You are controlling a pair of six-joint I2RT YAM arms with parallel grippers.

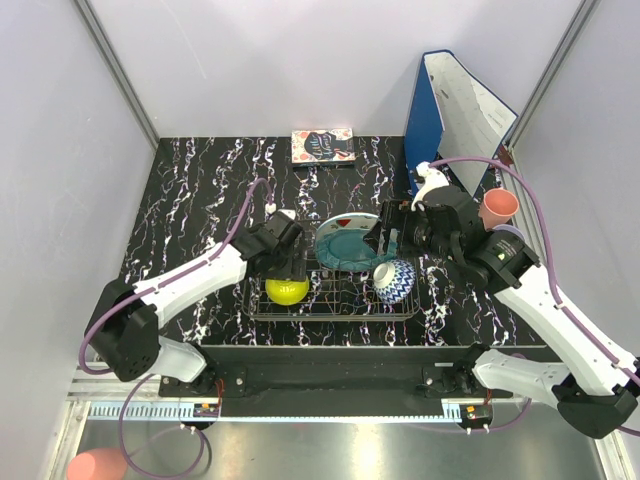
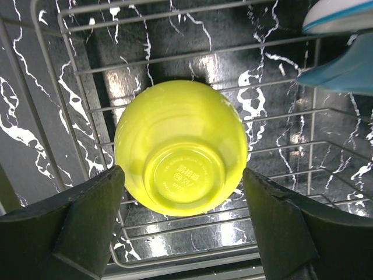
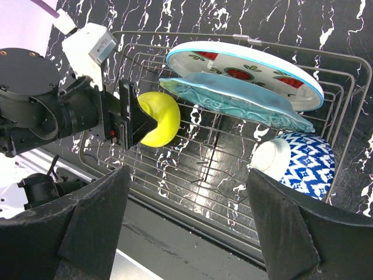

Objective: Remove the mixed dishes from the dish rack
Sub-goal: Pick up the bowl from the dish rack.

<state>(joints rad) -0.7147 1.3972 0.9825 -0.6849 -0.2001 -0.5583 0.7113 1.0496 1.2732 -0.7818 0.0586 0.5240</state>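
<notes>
The wire dish rack (image 1: 330, 306) stands at the table's near middle. The yellow-green bowl (image 1: 287, 290) lies upside down in its left end, seen base-up in the left wrist view (image 2: 180, 146). My left gripper (image 2: 182, 224) is open, its fingers either side of the bowl, not touching. The teal scalloped plate (image 1: 343, 250) and the watermelon plate (image 3: 245, 67) lean together in the rack. The blue-white patterned bowl (image 1: 396, 281) sits at the rack's right (image 3: 303, 160). My right gripper (image 3: 189, 230) is open and empty above the rack. The pink cup (image 1: 498, 207) and lilac cup (image 1: 510, 233) stand on the table at the right.
A blue binder (image 1: 455, 115) stands open at the back right. A patterned book (image 1: 322, 146) lies at the back middle. The black marbled table (image 1: 190, 200) has white walls around it. The right arm reaches over the rack's right end.
</notes>
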